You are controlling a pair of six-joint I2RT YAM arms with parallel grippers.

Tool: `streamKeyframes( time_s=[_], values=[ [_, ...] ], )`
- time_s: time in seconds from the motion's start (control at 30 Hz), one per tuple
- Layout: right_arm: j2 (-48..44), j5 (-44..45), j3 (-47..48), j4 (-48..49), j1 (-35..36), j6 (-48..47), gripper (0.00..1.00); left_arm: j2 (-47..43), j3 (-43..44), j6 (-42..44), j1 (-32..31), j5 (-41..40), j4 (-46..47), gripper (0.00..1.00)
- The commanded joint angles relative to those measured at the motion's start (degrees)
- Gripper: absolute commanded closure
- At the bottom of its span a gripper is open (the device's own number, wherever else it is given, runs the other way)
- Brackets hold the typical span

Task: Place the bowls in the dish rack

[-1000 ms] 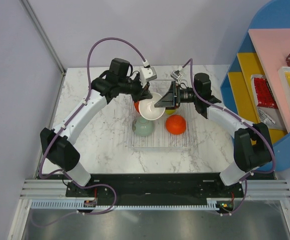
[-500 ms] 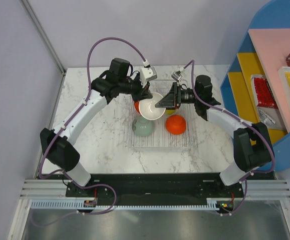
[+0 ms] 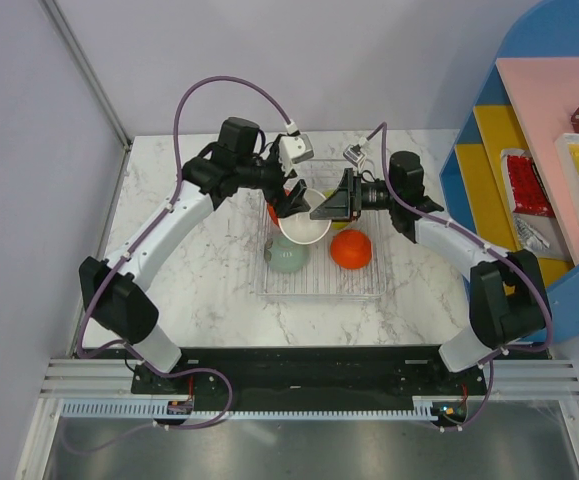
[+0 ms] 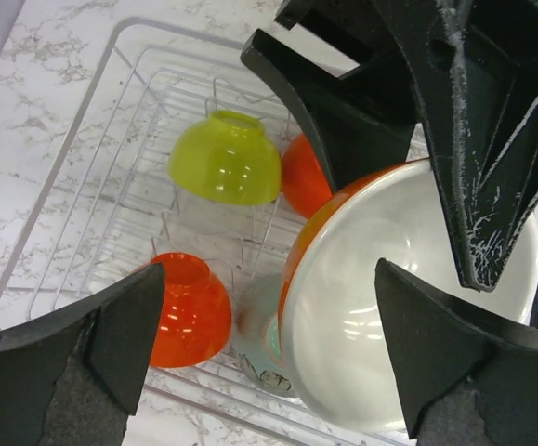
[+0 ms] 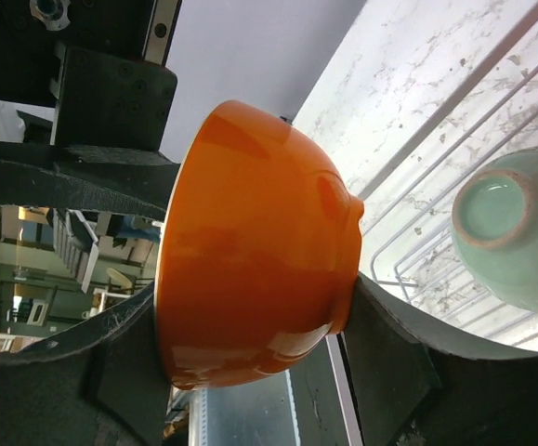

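Note:
A white bowl with an orange outside (image 3: 304,228) hangs tilted over the back of the clear dish rack (image 3: 314,293). My right gripper (image 3: 325,209) is shut on it, one finger inside the rim and one on the foot (image 5: 259,251). My left gripper (image 3: 291,201) stands open just left of the bowl (image 4: 408,307), its fingers wide on either side and apart from it. In the rack (image 4: 57,158) lie a pale mint bowl (image 3: 287,255), upside down (image 5: 510,232), a lime-green bowl (image 4: 224,158) and two red-orange bowls (image 3: 351,249) (image 4: 180,311).
The rack's thin wires (image 5: 408,269) stand on the marble table (image 3: 179,250). A blue and pink shelf unit (image 3: 529,150) with packets stands at the right edge. A grey wall panel (image 3: 29,150) runs along the left side.
My right gripper closed on the white bowl, then my left gripper opened and let go of it. The bowl has shifted slightly to the right.

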Motion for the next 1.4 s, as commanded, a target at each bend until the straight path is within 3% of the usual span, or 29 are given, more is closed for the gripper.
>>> streamKeyframes(
  time_s=[0.0,0.13,0.3,0.43,0.5,0.6,0.77,0.93,1.37],
  values=[
    [-3.2,3.2,3.9,-12.0,0.0,-12.7,1.0,-4.1,-4.0,0.7,0.8,-3.1,3.1,0.0],
    [-4.6,7.0,5.2,-18.7,0.0,-18.9,1.0,-6.6,-7.4,-2.2,9.6,1.7,3.8,0.0],
    [-5.7,20.9,11.2,-35.7,0.2,-33.2,1.0,-11.6,-13.5,-7.6,23.3,6.2,4.6,0.0],
    [-6.5,31.6,14.8,-43.6,1.9,-41.3,1.0,-16.7,-24.6,-8.6,32.5,9.9,6.1,0.0],
    [-6.9,41.4,16.9,-48.1,5.1,-44.9,1.0,-19.1,-28.1,-8.8,36.8,10.4,6.9,0.0],
    [-7.2,49.2,18.4,-51.4,10.2,-50.3,1.0,-20.0,-32.4,-8.4,41.7,13.0,6.6,0.0],
    [-6.2,64.4,20.2,-56.4,18.6,-61.1,1.0,-18.5,-35.6,-7.7,52.0,23.8,6.6,0.0],
    [-4.2,74.8,20.8,-58.6,22.6,-66.8,1.0,-15.8,-35.4,-8.3,56.2,29.7,6.2,0.0],
    [2.0,86.6,17.4,-58.2,32.2,-74.4,1.0,-16.6,-37.5,-7.8,56.3,32.1,6.6,0.0]
  ],
)
